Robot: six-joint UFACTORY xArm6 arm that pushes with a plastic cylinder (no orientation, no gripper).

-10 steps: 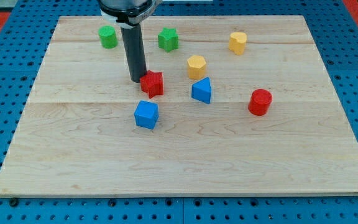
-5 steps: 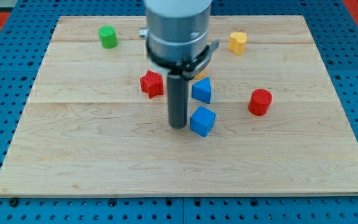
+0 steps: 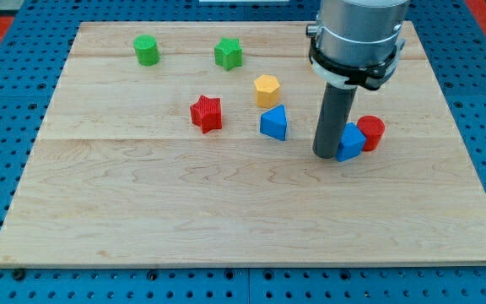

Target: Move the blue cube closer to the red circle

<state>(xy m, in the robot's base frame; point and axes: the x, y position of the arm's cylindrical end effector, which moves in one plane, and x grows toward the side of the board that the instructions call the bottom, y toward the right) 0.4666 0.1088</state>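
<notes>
The blue cube (image 3: 351, 143) sits right of the board's middle, touching the red circle (image 3: 371, 133) on that block's left side. My tip (image 3: 325, 155) stands against the blue cube's left side. The rod and the arm's grey body rise above it and hide part of the cube.
A blue wedge-shaped block (image 3: 274, 123) lies left of my tip. A yellow hexagon (image 3: 266, 89) and a red star (image 3: 206, 113) lie further left. A green star (image 3: 228, 53) and a green cylinder (image 3: 147, 50) sit near the view's top on the wooden board (image 3: 142, 211).
My tip moved right and pushed the blue cube from the board's middle over to the red circle. The arm body now hides the yellow block at top right.
</notes>
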